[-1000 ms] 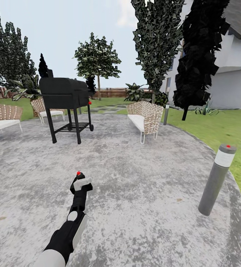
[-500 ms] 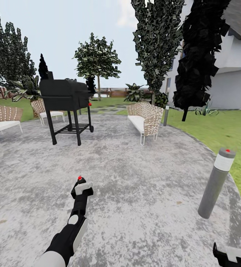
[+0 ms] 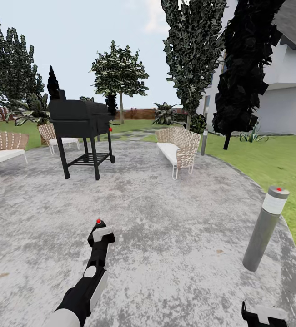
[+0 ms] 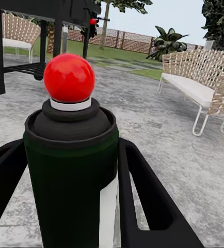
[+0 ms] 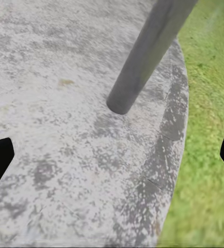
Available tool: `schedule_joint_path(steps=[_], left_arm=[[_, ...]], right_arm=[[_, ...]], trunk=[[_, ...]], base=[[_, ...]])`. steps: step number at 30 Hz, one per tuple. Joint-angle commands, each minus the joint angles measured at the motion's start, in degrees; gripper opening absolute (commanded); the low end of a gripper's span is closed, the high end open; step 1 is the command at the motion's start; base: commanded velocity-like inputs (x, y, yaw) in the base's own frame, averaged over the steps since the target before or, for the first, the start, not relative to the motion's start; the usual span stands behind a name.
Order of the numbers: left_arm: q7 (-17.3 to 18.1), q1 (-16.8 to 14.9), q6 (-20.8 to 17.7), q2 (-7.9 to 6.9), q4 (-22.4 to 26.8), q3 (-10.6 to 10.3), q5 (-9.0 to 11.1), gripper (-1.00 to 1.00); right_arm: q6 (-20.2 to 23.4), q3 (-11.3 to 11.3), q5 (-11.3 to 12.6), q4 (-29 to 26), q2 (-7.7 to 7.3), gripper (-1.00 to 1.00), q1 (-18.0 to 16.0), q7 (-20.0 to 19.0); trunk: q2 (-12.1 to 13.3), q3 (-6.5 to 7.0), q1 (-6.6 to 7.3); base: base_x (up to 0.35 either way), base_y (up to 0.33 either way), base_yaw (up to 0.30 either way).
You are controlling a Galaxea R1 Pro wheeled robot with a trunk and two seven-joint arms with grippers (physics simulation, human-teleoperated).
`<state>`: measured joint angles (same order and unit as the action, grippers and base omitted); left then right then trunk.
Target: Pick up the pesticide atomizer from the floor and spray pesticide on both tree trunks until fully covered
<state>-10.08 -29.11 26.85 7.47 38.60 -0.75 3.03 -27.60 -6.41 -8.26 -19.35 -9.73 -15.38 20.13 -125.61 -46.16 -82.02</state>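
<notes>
The pesticide atomizer (image 4: 70, 170) is a dark green bottle with a red ball on top, upright between two black fingers (image 4: 143, 206). My left gripper (image 4: 65, 150) is shut on it. In the head view the left gripper (image 3: 100, 236) is stretched forward low over the grey patio, and the atomizer's (image 3: 98, 221) red dot shows at its tip. At the bottom right, above the patio near its edge, my right gripper (image 3: 261, 314) is open and empty; in the right wrist view the right gripper (image 5: 112, 155) has its fingers wide apart. A leafy tree (image 3: 119, 70) with a bare trunk (image 3: 121, 109) stands far back by the fence.
A grey bollard (image 3: 265, 229) stands on the patio's right rim, close to my right gripper. A black grill (image 3: 79, 122) and wicker chairs (image 3: 178, 146) stand ahead. Lawn (image 3: 279, 159) lies to the right, and dark tall trees (image 3: 245, 68) stand before a white house (image 3: 288, 104).
My right gripper has come into the head view at the bottom right and shifted left. The left gripper with the atomizer sits slightly lower in the picture, and the whole view has shifted a little.
</notes>
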Motion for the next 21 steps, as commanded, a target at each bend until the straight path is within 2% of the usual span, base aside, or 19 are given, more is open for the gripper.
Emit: schedule_joint_path(steps=[1, 8, 14, 15, 16, 19, 20, 21], left_arm=[[0.02, 0.01, 0.01, 0.00, -0.59, -0.02, -0.03, -1.00], [0.05, 0.02, 0.12, 0.00, -2.10, 0.15, 0.01, -1.00], [0.06, 0.01, 0.23, 0.07, -6.18, 0.14, 0.28, -1.00], [0.07, 0.01, 0.26, 0.08, -6.89, 0.17, 0.85, -1.00], [0.15, -0.01, 0.29, 0.09, -7.69, 0.20, 2.66, -1.00], [0.19, -0.01, 0.31, 0.09, -8.29, 0.17, 3.76, -1.00], [0.24, 0.01, 0.42, 0.09, -10.60, 0.10, 4.90, -1.00], [0.24, 0.01, 0.42, 0.09, -10.68, 0.09, 4.93, -1.00]], right_arm=[[0.00, 0.54, 0.01, 0.30, 0.28, 1.00, 0.00, 0.00], [-0.20, 3.64, 0.00, 0.63, 0.72, 1.00, 0.00, 0.00], [-0.53, 4.16, 0.01, 0.33, 1.16, 1.00, 0.00, 0.07], [-0.56, 4.20, 0.04, 0.22, 1.21, 1.00, 0.00, 0.08], [-0.59, 4.26, 0.03, 0.10, 1.26, 1.00, 0.00, 0.08], [-0.60, 4.28, 0.05, 0.05, 1.32, 1.00, 0.00, 0.09], [-0.61, 4.30, 0.08, 0.02, 2.08, 1.00, 0.00, 0.09], [-0.61, 4.30, 0.08, 0.02, 2.19, 1.00, 0.00, 0.09]], trunk=[[0.42, 0.19, 0.23], [3.22, 1.44, 1.77], [5.63, 2.52, 3.08], [6.03, 2.70, 3.30], [6.43, 2.88, 3.52], [7.64, 3.42, 4.18], [8.04, 3.60, 4.40], [8.44, 3.78, 4.62]], base=[[0.000, 0.000, 0.000], [0.000, 0.000, 0.000], [0.000, 0.000, 0.000], [0.000, 0.000, 0.000], [0.000, 0.000, 0.000], [0.000, 0.000, 0.000], [0.000, 0.000, 0.000], [0.000, 0.000, 0.000]])
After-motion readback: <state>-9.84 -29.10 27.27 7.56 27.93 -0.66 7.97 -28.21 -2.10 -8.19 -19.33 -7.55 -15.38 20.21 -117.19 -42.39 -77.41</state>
